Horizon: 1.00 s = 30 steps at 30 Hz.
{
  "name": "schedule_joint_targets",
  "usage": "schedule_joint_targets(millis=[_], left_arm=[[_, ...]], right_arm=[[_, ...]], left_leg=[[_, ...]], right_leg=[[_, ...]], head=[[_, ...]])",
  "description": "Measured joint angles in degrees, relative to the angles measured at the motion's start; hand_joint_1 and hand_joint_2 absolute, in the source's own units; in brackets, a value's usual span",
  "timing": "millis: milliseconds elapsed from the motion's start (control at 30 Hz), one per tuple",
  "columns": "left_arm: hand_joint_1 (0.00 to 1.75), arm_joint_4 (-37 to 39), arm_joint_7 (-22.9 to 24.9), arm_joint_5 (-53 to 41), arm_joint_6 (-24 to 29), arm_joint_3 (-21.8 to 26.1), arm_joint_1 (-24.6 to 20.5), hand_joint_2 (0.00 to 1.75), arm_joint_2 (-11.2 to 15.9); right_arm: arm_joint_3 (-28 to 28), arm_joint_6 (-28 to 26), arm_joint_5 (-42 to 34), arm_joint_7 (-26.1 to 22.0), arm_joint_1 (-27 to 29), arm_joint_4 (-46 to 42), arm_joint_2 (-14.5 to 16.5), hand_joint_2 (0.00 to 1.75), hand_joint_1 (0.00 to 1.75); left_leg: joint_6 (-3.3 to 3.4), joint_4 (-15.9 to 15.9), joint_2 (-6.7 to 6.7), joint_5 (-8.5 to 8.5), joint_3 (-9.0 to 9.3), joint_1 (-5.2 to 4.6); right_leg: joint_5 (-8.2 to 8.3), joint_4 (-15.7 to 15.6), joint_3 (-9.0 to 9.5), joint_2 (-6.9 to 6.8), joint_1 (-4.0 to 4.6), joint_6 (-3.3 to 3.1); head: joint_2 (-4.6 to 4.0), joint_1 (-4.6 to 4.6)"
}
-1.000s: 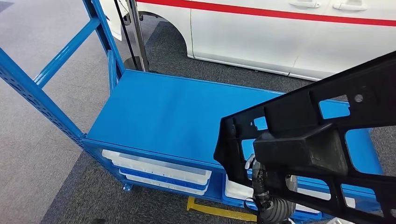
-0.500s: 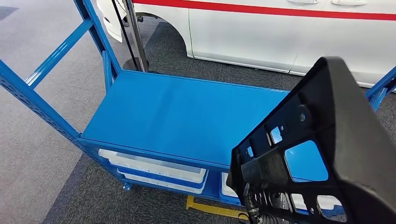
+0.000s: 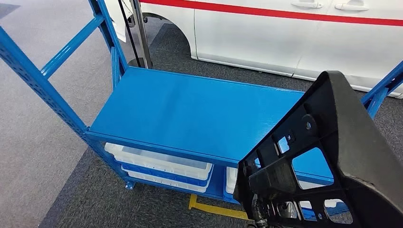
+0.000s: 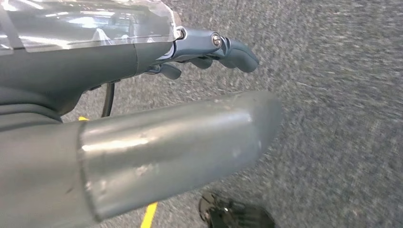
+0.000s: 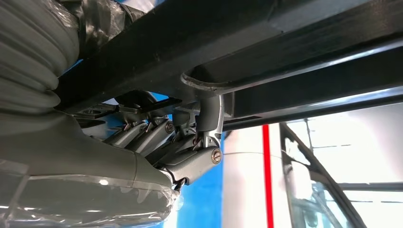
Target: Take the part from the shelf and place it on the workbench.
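right hand: fingers hooked round a bar of the black plastic part, lower right of head frame | left hand: slack, holding nothing | part looks rigid, light, bulky, slick; grip a rib near middle | blue shelf behind

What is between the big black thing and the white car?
In the head view, the blue shelf top and a strip of dark carpet lie between the black part and the white car.

Large black moulded-plastic frame part swung from lying broad across the right hand to standing steeply on edge above it, whole view shifted slightly, blue steel shelf rack sitting a little higher in frame
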Motion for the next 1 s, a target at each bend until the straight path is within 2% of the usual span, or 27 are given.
schedule_joint_targets(millis=[67, 133, 167, 200, 233, 300, 333, 367, 433, 500, 533, 567, 633, 667, 700, 733, 767, 800, 833, 867, 900, 933, 967, 1000], left_arm=[[0.0, 0.0, 0.0, -0.2, 0.0, 0.0, 0.0, 0.0, -0.1], [0.0, 0.0, 0.0, -0.4, 0.0, 0.0, 0.1, 0.0, -0.1], [0.0, 0.0, 0.0, -0.4, 0.0, 0.0, 0.1, 0.0, -0.1], [0.0, 0.0, 0.1, -0.5, -0.1, 0.1, 0.1, 0.0, -0.1], [0.0, 0.0, 0.1, -0.6, -0.1, 0.1, 0.1, 0.0, -0.1], [0.0, 0.0, 0.3, -0.9, -0.3, 0.1, 0.1, 0.0, -0.3], [0.0, 0.0, 0.5, -1.0, -0.3, 0.1, 0.1, 0.0, -0.4], [0.0, 0.0, 0.6, -1.1, -0.3, 0.1, 0.2, 0.0, -0.4], [0.0, 0.0, 0.9, -1.2, -0.3, 0.1, 0.2, 0.0, -0.5], [0.0, 0.0, 1.0, -1.2, -0.3, 0.1, 0.2, 0.0, -0.6], [0.0, 0.0, 1.0, -1.2, -0.3, 0.1, 0.2, 0.0, -0.6], [0.0, 0.0, 1.1, -1.2, -0.3, 0.1, 0.2, 0.0, -0.6], [0.0, 0.0, 1.1, -1.2, -0.4, 0.1, 0.2, 0.0, -0.6], [0.0, 0.0, 1.1, -1.3, -0.4, 0.1, 0.2, 0.0, -0.6], [0.0, 0.0, 1.2, -1.3, -0.4, 0.1, 0.2, 0.0, -0.6], [0.0, 0.0, 1.1, -1.3, -0.4, 0.1, 0.2, 0.0, -0.6], [0.0, 0.0, 1.1, -1.4, -0.3, 0.1, 0.1, 0.0, -0.6], [0.0, 0.0, 1.0, -1.4, -0.3, 0.1, 0.1, 0.0, -0.6], [0.0, -0.1, 0.9, -1.5, -0.3, 0.1, 0.1, 0.0, -0.5], [0.0, -0.1, 0.7, -1.5, -0.3, 0.1, 0.1, 0.0, -0.5], [0.0, -0.1, 0.6, -1.6, -0.3, 0.1, 0.0, 0.0, -0.5], [0.0, -0.1, 0.5, -1.7, -0.4, 0.1, 0.0, 0.0, -0.4], [0.0, -0.1, 0.4, -1.8, -0.4, 0.1, 0.0, 0.0, -0.5], [0.0, -0.1, 0.4, -2.0, -0.4, 0.1, -0.1, 0.0, -0.6]], right_arm=[[-0.7, 0.6, 0.1, 0.0, 0.3, 0.0, 0.3, 1.75, 1.75], [-1.3, 0.9, 0.1, 0.0, 0.4, 0.1, 0.5, 1.75, 1.75], [-1.6, 1.1, 0.1, 0.0, 0.4, 0.1, 0.6, 1.75, 1.75], [-1.9, 1.2, -0.1, 0.0, 0.4, 0.2, 0.6, 1.75, 1.75], [-2.2, 1.4, -0.4, 0.0, 0.5, 0.3, 0.7, 1.75, 1.75], [-2.6, 2.5, -2.0, 0.0, 0.4, 0.5, 0.8, 1.75, 1.75], [-2.7, 3.2, -2.9, 0.1, 0.3, 0.6, 0.9, 1.75, 1.75], [-2.8, 3.8, -3.8, 0.1, 0.2, 0.6, 1.1, 1.75, 1.75], [-3.1, 4.5, -4.8, 0.0, 0.2, 0.7, 1.4, 1.75, 1.75], [-3.4, 4.7, -5.1, 0.0, 0.2, 0.8, 1.7, 1.75, 1.75], [-3.6, 4.7, -5.1, 0.0, 0.2, 0.9, 1.8, 1.75, 1.75], [-3.7, 4.7, -5.2, 0.0, 0.2, 0.9, 2.0, 1.75, 1.75], [-3.9, 4.7, -5.3, 0.0, 0.2, 1.0, 2.3, 1.75, 1.75], [-4.0, 4.8, -5.3, 0.0, 0.2, 1.1, 2.3, 1.75, 1.75], [-4.1, 4.9, -5.4, 0.0, 0.2, 1.1, 2.4, 1.75, 1.75], [-4.2, 5.0, -5.5, 0.1, 0.2, 1.2, 2.4, 1.75, 1.75], [-4.3, 5.2, -5.7, 0.1, 0.3, 1.3, 2.4, 1.75, 1.75], [-4.4, 5.4, -5.8, 0.1, 0.2, 1.4, 2.4, 1.75, 1.75], [-4.5, 5.5, -5.9, 0.2, 0.2, 1.4, 2.5, 1.75, 1.75], [-4.6, 5.6, -6.0, 0.3, 0.2, 1.5, 2.5, 1.75, 1.75], [-4.6, 5.6, -6.0, 0.3, 0.2, 1.5, 2.5, 1.75, 1.75], [-4.6, 5.6, -6.0, 0.4, 0.1, 1.6, 2.5, 1.75, 1.75], [-4.6, 5.5, -6.1, 0.4, 0.2, 1.6, 2.5, 1.75, 1.75], [-4.6, 5.5, -6.1, 0.4, 0.2, 1.6, 2.5, 1.75, 1.75]], left_leg=[[0.48, -0.1, 0.2, 0.63, -0.64, 0.1], [0.61, 0.0, 0.4, 1.14, -1.47, 0.07], [0.57, 0.1, 0.5, 1.43, -1.97, 0.06], [0.49, 0.3, 0.57, 1.66, -2.44, 0.08], [0.4, 0.5, 0.75, 1.83, -2.85, 0.13], [0.18, 1.0, 1.13, 1.96, -3.46, 0.19], [-0.04, 1.3, 1.38, 2.02, -3.63, 0.15], [-0.37, 1.4, 1.6, 2.14, -3.69, 0.09], [-1.23, 1.4, 2.22, 2.56, -3.75, -0.02], [-1.98, 1.7, 2.42, 2.1, -4.03, 0.09], [-2.24, 2.9, 2.06, 0.67, -4.48, 0.15], [-2.4, 5.1, 1.47, -1.62, -5.25, 0.21], [-2.52, 12.0, 0.57, -6.78, -7.26, 0.22], [-2.49, 15.0, 0.44, -8.18, -7.88, 0.21], [-2.36, 16.6, 0.4, -8.33, -7.78, 0.17], [-2.09, 16.0, 0.32, -7.27, -6.67, 0.09], [-1.64, 13.4, -0.04, -5.53, -4.57, -0.06], [-1.02, 9.5, -0.94, -4.0, -1.84, -0.25], [-0.4, 5.0, -2.1, -3.22, 1.06, -0.43], [-0.05, 1.6, -3.13, -2.99, 3.14, -0.58], [0.14, -0.6, -3.82, -3.11, 4.29, -0.72], [0.13, -1.6, -3.79, -3.09, 4.63, -0.86], [0.13, -1.8, -3.28, -2.47, 4.29, -0.77], [0.35, -2.2, -2.58, -1.78, 3.93, -0.66]], right_leg=[[-3.77, 3.7, -1.38, 0.03, -0.28, 0.56], [-7.54, 9.8, -3.15, 0.02, -0.59, 1.04], [-8.73, 12.5, -3.6, 0.01, -0.77, 1.3], [-8.75, 13.3, -3.11, 0.0, -0.94, 1.49], [-7.78, 11.9, -1.53, -0.08, -1.13, 1.64], [-5.24, 4.4, 3.77, -1.05, -1.36, 1.71], [-4.36, 1.1, 5.83, -1.67, -1.2, 1.48], [-3.93, -1.1, 6.99, -2.17, -0.98, 1.13], [-3.5, -1.9, 6.89, -1.98, -0.45, 0.24], [-2.79, -2.4, 6.31, -1.28, -0.58, -0.86], [-2.23, -2.6, 5.88, -0.98, -0.68, -1.51], [-1.62, -2.8, 5.34, -0.67, -0.75, -2.07], [-0.53, -2.6, 3.87, 0.07, -0.46, -2.64], [0.01, -2.5, 3.09, 0.53, -0.25, -2.73], [0.54, -2.4, 2.32, 0.99, -0.05, -2.76], [1.08, -2.3, 1.54, 1.52, 0.14, -2.74], [1.65, -2.1, 0.79, 2.13, 0.3, -2.69], [2.21, -2.0, 0.15, 2.69, 0.36, -2.61], [2.78, -1.9, -0.42, 3.26, 0.49, -2.45], [3.37, -1.9, -0.78, 3.74, 0.5, -2.23], [3.97, -2.0, -1.0, 4.2, 0.4, -1.93], [4.64, -2.3, -1.15, 4.72, 0.34, -1.54], [5.25, -2.6, -1.26, 5.15, 0.28, -1.16], [5.17, -2.6, -1.53, 5.0, 0.26, -0.85]], head=[[0.0, 0.07], [0.0, 0.07], [0.0, 0.08], [0.0, 0.07], [-0.01, 0.08], [-0.01, 0.07], [-0.01, 0.06], [-0.01, 0.06], [-0.01, 0.04], [0.0, 0.05], [0.0, 0.03], [0.0, 0.03], [-0.01, 0.03], [0.0, 0.04], [-0.01, 0.03], [-0.01, 0.03], [0.0, 0.03], [0.0, 0.03], [0.0, 0.03], [0.0, 0.03], [0.0, 0.03], [0.0, 0.03], [0.0, 0.02], [0.0, 0.03]])
